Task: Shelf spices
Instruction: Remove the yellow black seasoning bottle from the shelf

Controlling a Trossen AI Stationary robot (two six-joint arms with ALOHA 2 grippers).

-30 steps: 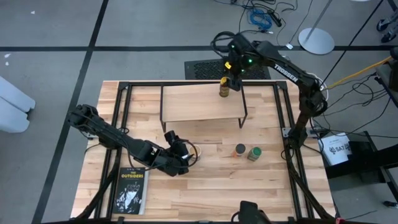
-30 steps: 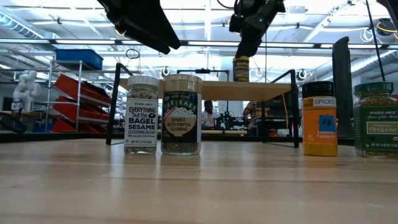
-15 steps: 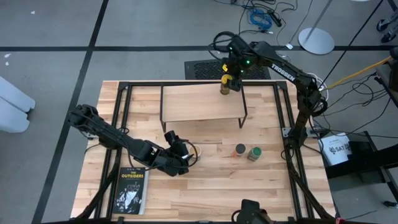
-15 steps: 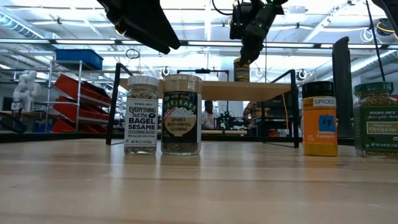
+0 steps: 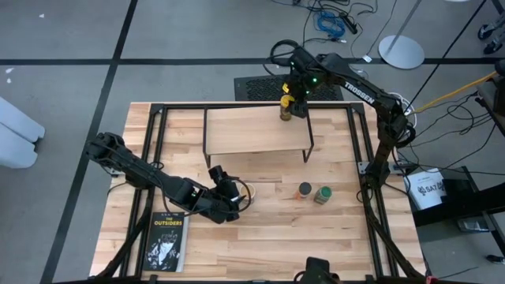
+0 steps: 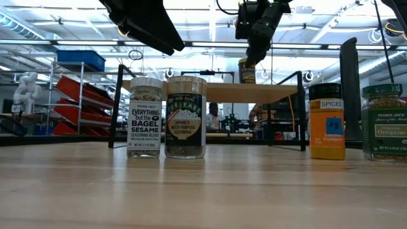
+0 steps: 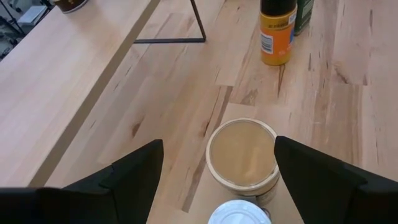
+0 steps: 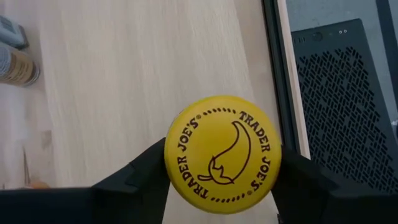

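Pale butcher-block worktop point(image 5: 260, 229), planks jointed lengthwise, framed by black rails. At 8 o'clock, flat dark paperback point(image 5: 166, 241) lying on the wood.

Left end effector point(image 7: 214, 174) well above the middle of the worktop, matte black fingers point(image 7: 134, 171) spread wide either side of two small cylinders, touching neither. Nearer the lens, white lid point(image 7: 239, 213), glossy and round, mostly cut off. Just beyond, tan lid point(image 7: 242, 154), flat disc with a raised rim. Same pair from table height: clear glass white-lid jar point(image 6: 145, 117) with pale label, and tan-lid jar point(image 6: 186, 117) with dark speckled contents, side by side and upright, whether touching cannot tell.

At 4 o'clock, orange plastic jar point(image 6: 327, 121) with ribbed black cap, and green-lid jar point(image 6: 383, 122) of glass, dried herbs inside, standing just beside each other.

At 12 o'clock, shelf point(image 5: 252, 130): smooth light plank on thin black wire legs. Yellow-lid jar point(image 5: 285, 110) upright at its far right corner, base on the plank. Lid face point(image 8: 222, 154) glossy yellow, printed with a brown ring of lettering and a curled pepper shape.

Right end effector point(image 8: 222, 163) above that corner, dark fingers point(image 8: 137, 177) flanking the yellow lid on both sides, pinching it.
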